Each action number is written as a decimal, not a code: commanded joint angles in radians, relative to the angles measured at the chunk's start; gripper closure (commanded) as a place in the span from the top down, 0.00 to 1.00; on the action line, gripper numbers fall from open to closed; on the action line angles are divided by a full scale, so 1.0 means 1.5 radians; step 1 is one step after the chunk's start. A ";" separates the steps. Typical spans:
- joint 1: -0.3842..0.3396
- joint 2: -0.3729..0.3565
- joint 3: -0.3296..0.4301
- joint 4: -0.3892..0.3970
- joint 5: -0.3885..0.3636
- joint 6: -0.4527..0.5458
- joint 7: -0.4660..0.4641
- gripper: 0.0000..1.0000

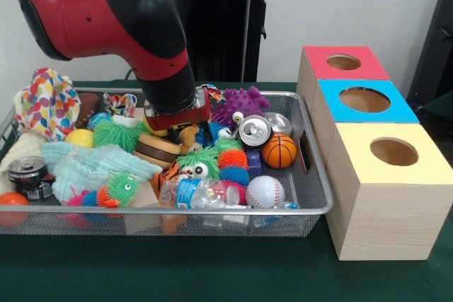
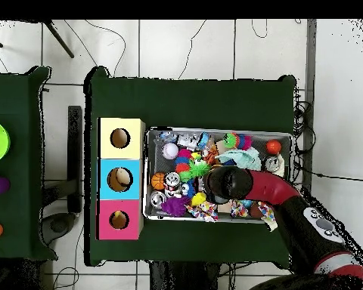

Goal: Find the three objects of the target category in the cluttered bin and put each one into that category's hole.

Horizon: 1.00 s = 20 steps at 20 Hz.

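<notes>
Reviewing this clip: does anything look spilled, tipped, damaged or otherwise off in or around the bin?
Nothing is spilled outside the bin; the clutter stays inside its rim. The oddities are two dented drink cans: one lying on its side by the basketball, silver can, and a crushed dark can at the opposite end. The three boxes stand straight in a row.

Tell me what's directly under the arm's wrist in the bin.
The arm's wrist sits low over a toy burger and a tan toy in the bin. The gripper's tips are hidden behind the clutter, so any toy between them can't be seen.
</notes>
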 commanded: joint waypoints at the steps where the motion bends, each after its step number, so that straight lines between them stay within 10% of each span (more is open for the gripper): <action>1: 0.003 0.044 -0.016 -0.002 -0.051 -0.034 -0.007 1.00; 3: 0.002 0.043 -0.014 -0.001 -0.059 -0.046 -0.012 1.00; 4: 0.002 0.042 -0.012 -0.001 -0.062 -0.052 -0.015 0.00; 20: 0.032 0.034 -0.030 -0.031 -0.080 -0.019 -0.016 0.00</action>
